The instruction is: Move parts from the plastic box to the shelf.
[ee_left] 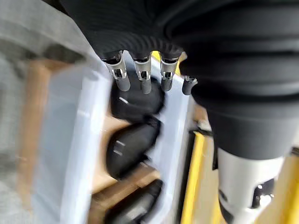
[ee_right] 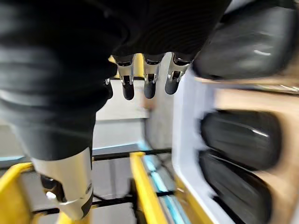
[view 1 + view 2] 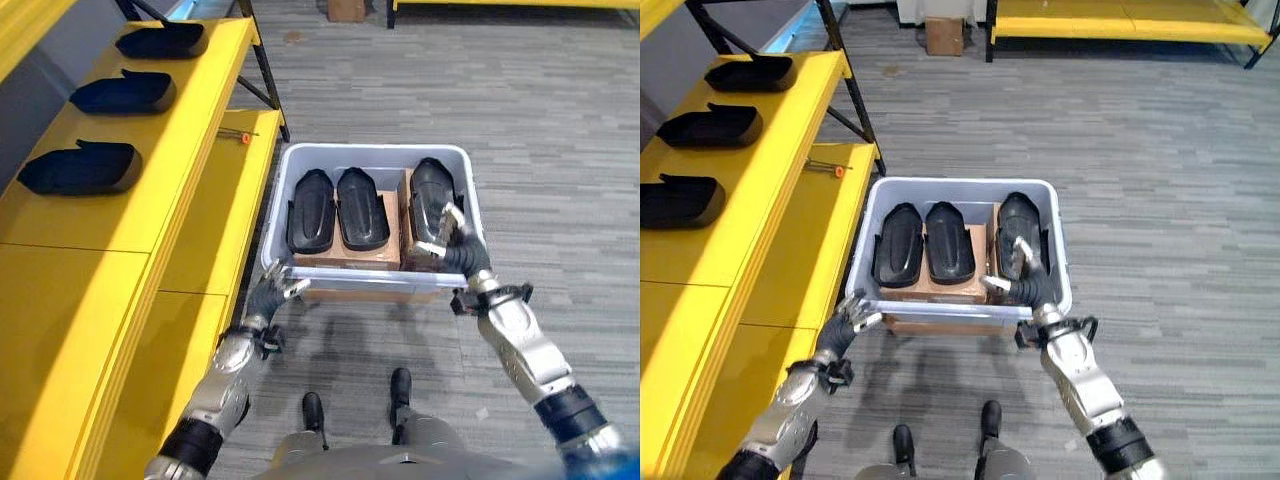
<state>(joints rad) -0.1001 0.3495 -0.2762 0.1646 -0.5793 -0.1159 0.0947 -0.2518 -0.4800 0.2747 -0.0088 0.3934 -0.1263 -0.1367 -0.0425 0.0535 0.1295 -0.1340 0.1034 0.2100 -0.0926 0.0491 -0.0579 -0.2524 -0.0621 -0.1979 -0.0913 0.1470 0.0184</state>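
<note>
- Three black parts (image 3: 82,167) already sit on the yellow shelf (image 3: 150,200), well away from both hands.
- Three more parts (image 3: 337,208) lie in the plastic box (image 3: 470,190), so I think the job is about half done.
- The right hand (image 3: 447,232) reaches into the box, fingers relaxed over the nearest part (image 3: 433,196), not gripping it.
- The left hand (image 3: 279,291) moves by the box's near corner, fingers loose, holding nothing.

Three parts (image 3: 362,207) lie in the plastic box (image 3: 470,190), right of the shelf (image 3: 170,160).
</note>
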